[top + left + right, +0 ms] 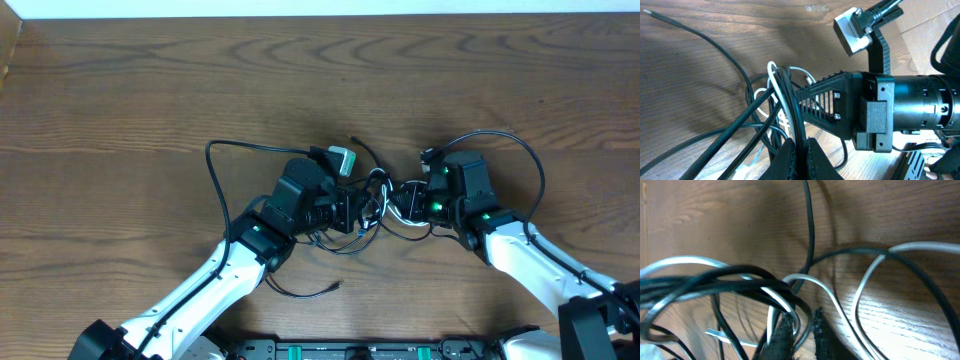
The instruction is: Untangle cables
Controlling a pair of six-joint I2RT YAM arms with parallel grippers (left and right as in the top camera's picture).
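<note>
The cables (376,198), thin black cords and a white one, lie knotted on the wooden table between my two arms. My left gripper (357,212) reaches into the knot from the left. In the left wrist view my left gripper (801,156) is shut on one black cable (790,100) that rises out of the bundle, with a white cable (774,80) looped beside it. My right gripper (405,200) meets the knot from the right. In the right wrist view my right gripper (802,332) is shut on a black cable (805,315), and white cables (840,310) curve past on the wood.
A black cord loops out from each arm, on the left (214,185) and on the right (538,170). A loose black cable end (333,288) lies near the front. My right arm's black body (890,112) fills the right of the left wrist view. The table's far edge (320,16) runs along the top.
</note>
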